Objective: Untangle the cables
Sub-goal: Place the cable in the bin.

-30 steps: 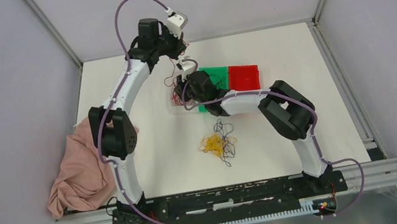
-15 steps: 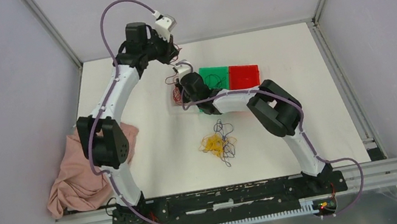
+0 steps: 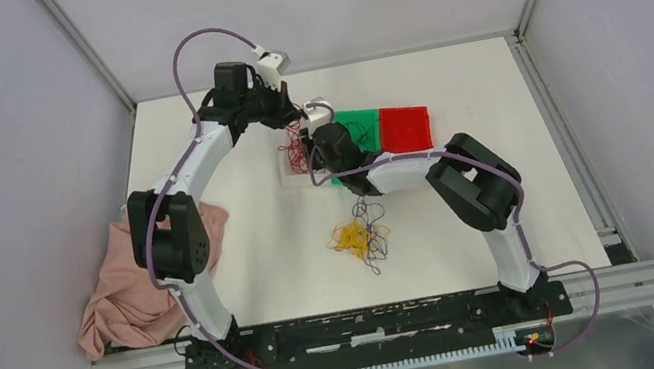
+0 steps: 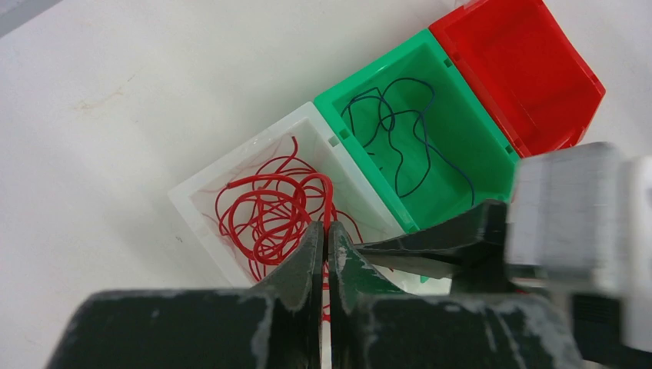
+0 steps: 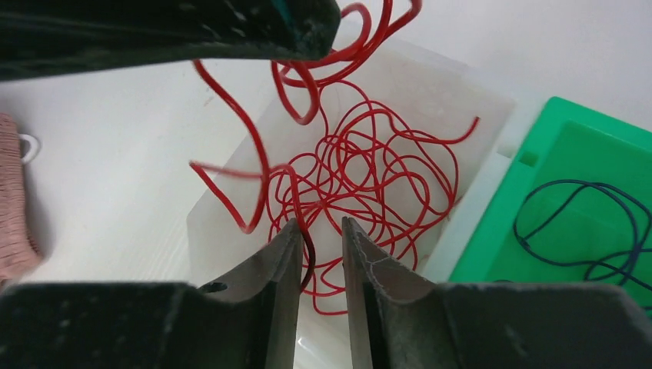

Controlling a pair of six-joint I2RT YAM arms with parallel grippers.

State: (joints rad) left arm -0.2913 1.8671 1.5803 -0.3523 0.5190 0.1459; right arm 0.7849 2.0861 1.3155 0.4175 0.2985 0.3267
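A white bin (image 4: 201,192) holds a heap of red cables (image 4: 265,211); it also shows in the right wrist view (image 5: 477,115). My left gripper (image 4: 326,227) is shut on one red strand that runs down into the heap, just above the bin (image 3: 289,173). My right gripper (image 5: 321,224) hangs over the same bin, its jaws a little apart, with a red strand (image 5: 307,250) lying against the left finger. A green bin (image 4: 461,146) holds a dark blue cable (image 4: 400,138). A loose tangle of yellow and dark cables (image 3: 360,237) lies mid-table.
A red bin (image 4: 515,69) with nothing in it adjoins the green bin (image 3: 354,127) on the right. A pink cloth (image 3: 132,280) is bunched at the table's left edge. Both grippers (image 3: 292,122) (image 3: 306,145) crowd over the white bin.
My left gripper has come down from the back of the table to the white bin with its red strand. My right gripper has shifted slightly over the bin.
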